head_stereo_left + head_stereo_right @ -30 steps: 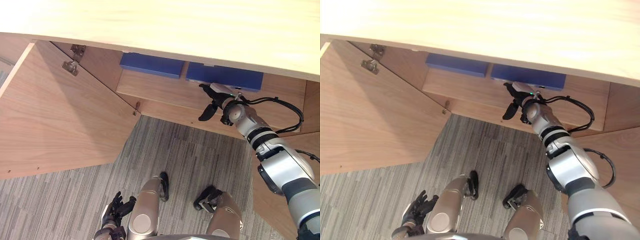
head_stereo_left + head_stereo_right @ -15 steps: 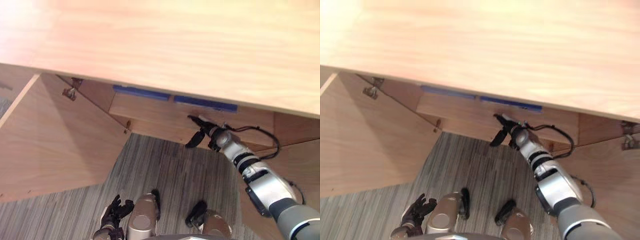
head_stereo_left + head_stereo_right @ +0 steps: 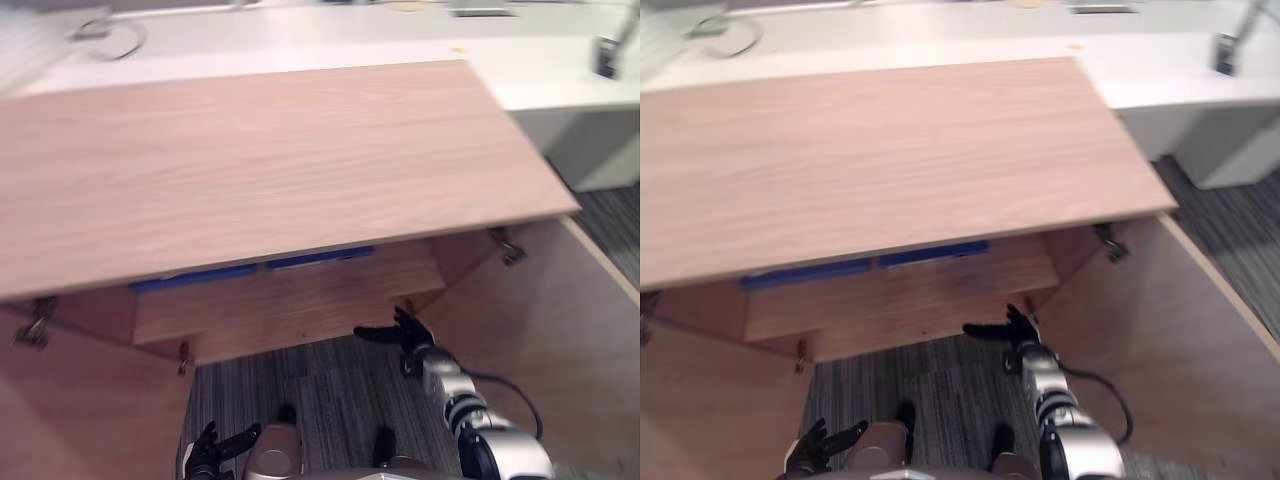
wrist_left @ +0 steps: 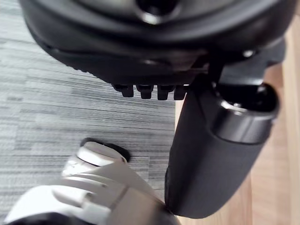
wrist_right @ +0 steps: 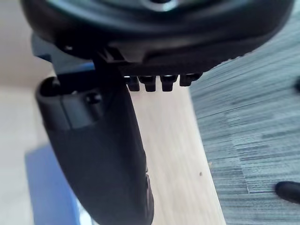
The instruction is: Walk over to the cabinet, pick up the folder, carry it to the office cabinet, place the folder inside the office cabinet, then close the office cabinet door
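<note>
Two blue folders lie on the shelf inside the open wooden cabinet (image 3: pixel 270 160); one sits to the left (image 3: pixel 190 278) and one to the right (image 3: pixel 320 258), with only their front edges peeking out under the top. My right hand (image 3: pixel 400 332) hovers open in front of the lower shelf's edge, fingers spread, holding nothing and apart from the folders. In the right wrist view a blue folder (image 5: pixel 44 187) shows beside the thumb (image 5: pixel 103 154). My left hand (image 3: pixel 215 447) hangs open low by my side, over the carpet.
The cabinet's right door (image 3: pixel 545 330) stands wide open beside my right arm, and the left door (image 3: pixel 80 400) is open at the lower left. A white counter (image 3: pixel 560 70) runs behind the cabinet. Grey carpet (image 3: pixel 320 390) lies in front.
The camera has swung up, so the cabinet top now dominates the eye views. My right hand has drawn back from the right blue folder to the shelf's front edge.
</note>
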